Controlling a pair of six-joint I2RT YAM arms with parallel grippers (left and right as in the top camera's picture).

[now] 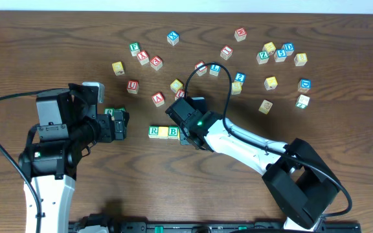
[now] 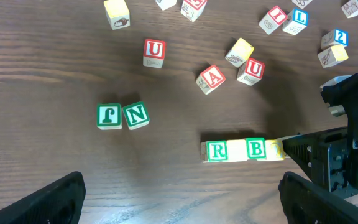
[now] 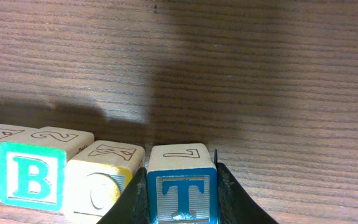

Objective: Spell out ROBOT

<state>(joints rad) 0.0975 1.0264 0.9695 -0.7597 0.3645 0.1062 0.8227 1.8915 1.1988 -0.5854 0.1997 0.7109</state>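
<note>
1. Top view: The R cube [image 1: 153, 132], a first yellow cube [image 1: 163, 132] and the B cube [image 1: 173, 132] sat touching in a row in the middle of the brown bench [image 1: 57, 39]. The right tool [image 1: 185, 136] was at the right end of that row, and its arm hid what it held. The left tool [image 1: 120, 123] was left of the row, spread wide with nothing in it.
2. Left wrist view: The row showed in the lower middle: R, yellow, B. A second yellow cube [image 2: 278, 149] peeked out just right of the B, partly hidden by the right tool. The green J cube [image 2: 109, 116] and N cube [image 2: 135, 115] sat side by side at the middle left, well apart from the row. The left tool's fingers [image 2: 48, 202] stood far apart in the bottom corners.
3. Right wrist view: The right tool was squeezed onto the T cube [image 3: 182, 186], one finger on each side. The T cube was at the bottom middle, just beside the second yellow cube. I could not tell if it rested on the bench.
4. The cubes looked small, light and hard, and would probably not bend or break. Their smooth sides might slip, so two flat opposite sides are the best place to hold. A bump could easily push the light row crooked.
</note>
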